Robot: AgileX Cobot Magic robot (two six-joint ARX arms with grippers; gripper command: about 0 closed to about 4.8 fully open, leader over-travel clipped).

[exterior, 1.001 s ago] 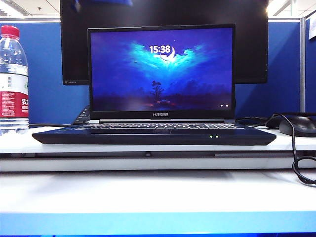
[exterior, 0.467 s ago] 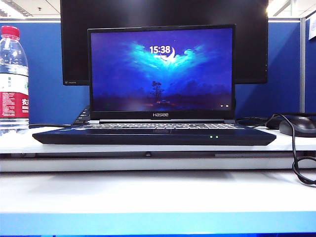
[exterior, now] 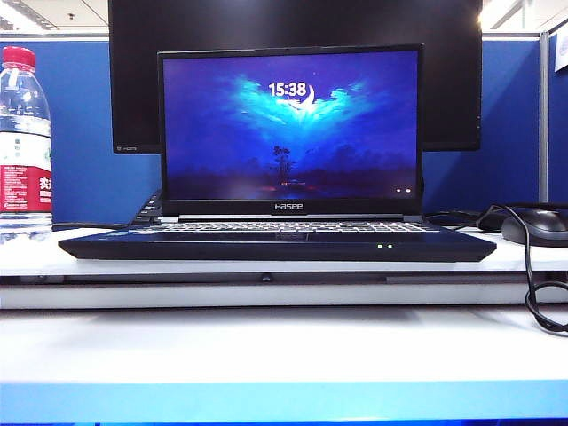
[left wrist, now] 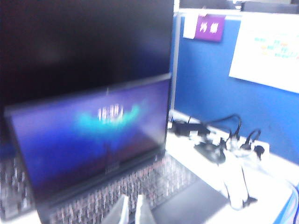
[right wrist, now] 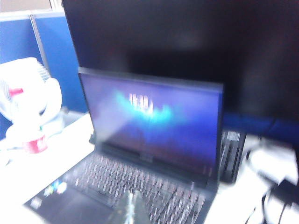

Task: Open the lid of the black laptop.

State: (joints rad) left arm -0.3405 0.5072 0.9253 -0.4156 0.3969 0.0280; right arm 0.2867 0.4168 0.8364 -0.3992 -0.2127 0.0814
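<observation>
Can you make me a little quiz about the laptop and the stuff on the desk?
1. True or false: the lid of the black laptop is shut flat.
2. What stands at the desk's left end? A water bottle, B mug, C lamp.
3. Fill in: in the left wrist view, the left gripper hangs above the laptop's ____.

Key: 1 false, the lid stands up and the screen glows. 2 A. 3 keyboard.

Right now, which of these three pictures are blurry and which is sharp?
Exterior view: sharp, the clock on the lid of the black laptop reads clearly. Left wrist view: blurred, clock smeared, left gripper tips soft. Right wrist view: also blurred, keys streaked, right gripper hazy; a bright pale patch washes out the side by the fan.
</observation>
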